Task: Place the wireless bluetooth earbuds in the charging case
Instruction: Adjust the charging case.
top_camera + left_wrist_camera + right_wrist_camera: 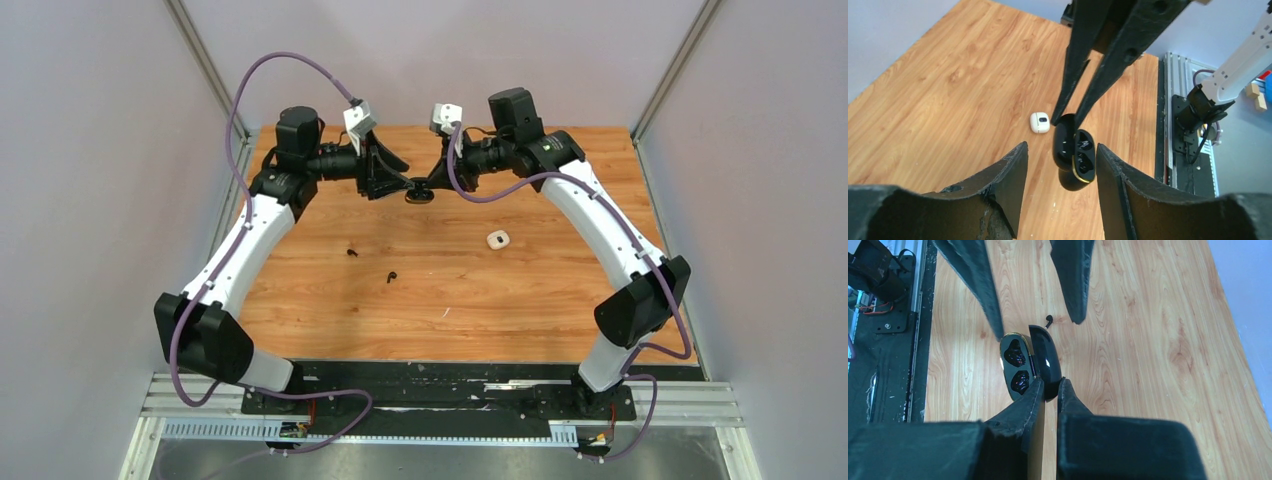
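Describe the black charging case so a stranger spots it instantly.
Look to the far middle of the wooden table. There the right hand pinches the black charging case by its lid. Unlike the closed white case lying nearby, it is glossy black, gold-rimmed and open.
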`<action>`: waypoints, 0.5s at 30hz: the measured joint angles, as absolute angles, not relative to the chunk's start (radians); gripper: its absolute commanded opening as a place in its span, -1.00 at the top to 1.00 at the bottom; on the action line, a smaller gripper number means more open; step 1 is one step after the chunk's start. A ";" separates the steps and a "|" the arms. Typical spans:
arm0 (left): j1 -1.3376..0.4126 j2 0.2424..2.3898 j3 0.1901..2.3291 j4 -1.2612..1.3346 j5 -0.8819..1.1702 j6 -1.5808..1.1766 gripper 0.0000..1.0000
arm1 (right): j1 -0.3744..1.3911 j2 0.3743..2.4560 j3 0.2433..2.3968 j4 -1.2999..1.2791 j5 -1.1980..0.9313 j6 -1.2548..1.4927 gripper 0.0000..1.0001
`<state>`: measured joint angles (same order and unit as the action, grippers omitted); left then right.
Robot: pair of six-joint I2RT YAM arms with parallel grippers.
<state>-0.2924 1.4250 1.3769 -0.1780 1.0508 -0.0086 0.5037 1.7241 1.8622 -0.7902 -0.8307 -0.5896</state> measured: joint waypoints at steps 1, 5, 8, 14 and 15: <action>-0.292 1.435 1.385 -0.199 1.048 0.000 -0.09 | 0.510 1.722 1.862 -0.790 -0.825 -0.595 1.00; -0.292 1.479 1.420 -0.252 1.047 0.016 0.14 | 0.524 1.714 1.863 -0.790 -0.812 -0.604 1.00; -0.292 1.503 1.436 -0.273 1.069 0.024 0.21 | 0.528 1.713 1.863 -0.792 -0.786 -0.606 1.00; -0.292 1.506 1.436 -0.293 1.081 0.035 0.26 | 0.536 1.713 1.863 -0.792 -0.775 -0.606 1.00; -0.292 1.506 1.436 -0.297 1.085 0.036 0.28 | 0.538 1.713 1.863 -0.792 -0.773 -0.606 1.00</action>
